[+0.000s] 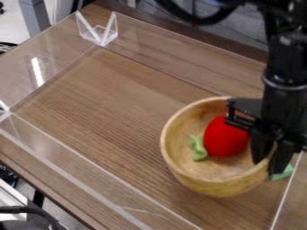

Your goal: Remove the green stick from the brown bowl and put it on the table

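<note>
My claw [271, 153] hangs over the brown bowl's [180, 166] right rim near the desk's [108, 99] edge; grip unclear.

A round light tan wooden bowl [221, 149] holds a red ball [227, 137] and green stick [197, 148]; brown wood-grain tabletop [108, 99]; black tool [268, 151].

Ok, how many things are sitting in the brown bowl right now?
2. A red round object lies in the middle of the brown bowl, and a green piece pokes out at its left. The gripper covers the bowl's right side, so more may be hidden.
</note>
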Available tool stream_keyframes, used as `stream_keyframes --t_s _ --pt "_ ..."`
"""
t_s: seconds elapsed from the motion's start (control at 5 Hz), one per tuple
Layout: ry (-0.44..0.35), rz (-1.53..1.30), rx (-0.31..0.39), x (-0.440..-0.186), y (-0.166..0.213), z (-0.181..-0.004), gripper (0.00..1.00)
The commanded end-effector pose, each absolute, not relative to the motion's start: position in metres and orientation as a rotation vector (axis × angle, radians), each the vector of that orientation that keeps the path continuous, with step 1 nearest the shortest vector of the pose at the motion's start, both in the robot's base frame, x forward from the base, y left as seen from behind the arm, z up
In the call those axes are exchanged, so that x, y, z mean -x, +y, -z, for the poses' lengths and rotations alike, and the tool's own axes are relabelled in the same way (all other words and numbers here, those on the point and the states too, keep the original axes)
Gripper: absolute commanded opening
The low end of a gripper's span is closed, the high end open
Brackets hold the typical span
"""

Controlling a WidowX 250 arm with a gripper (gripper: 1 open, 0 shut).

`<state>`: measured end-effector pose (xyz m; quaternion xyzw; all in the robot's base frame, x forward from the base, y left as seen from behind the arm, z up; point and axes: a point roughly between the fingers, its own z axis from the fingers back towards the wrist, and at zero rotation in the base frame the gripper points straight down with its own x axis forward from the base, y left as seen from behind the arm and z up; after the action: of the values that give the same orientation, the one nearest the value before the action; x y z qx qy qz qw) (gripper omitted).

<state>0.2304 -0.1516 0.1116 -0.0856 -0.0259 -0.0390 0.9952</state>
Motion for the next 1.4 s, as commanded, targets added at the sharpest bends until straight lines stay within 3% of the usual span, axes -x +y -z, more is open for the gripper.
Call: stream_keyframes --t_s 0.0,0.2,0.6,1.2 --pt "-0.120 0.165 0.214 -0.231 -0.150 -0.137 0.00" --pt "-0.121 0.243 0.226 -0.224 -0.143 -0.143 0.00" --pt "-0.127 0.328 0.251 -0.223 -0.126 -0.131 0.00" --pt "-0.125 0.508 0.266 -0.229 -0.112 -0.139 0.00"
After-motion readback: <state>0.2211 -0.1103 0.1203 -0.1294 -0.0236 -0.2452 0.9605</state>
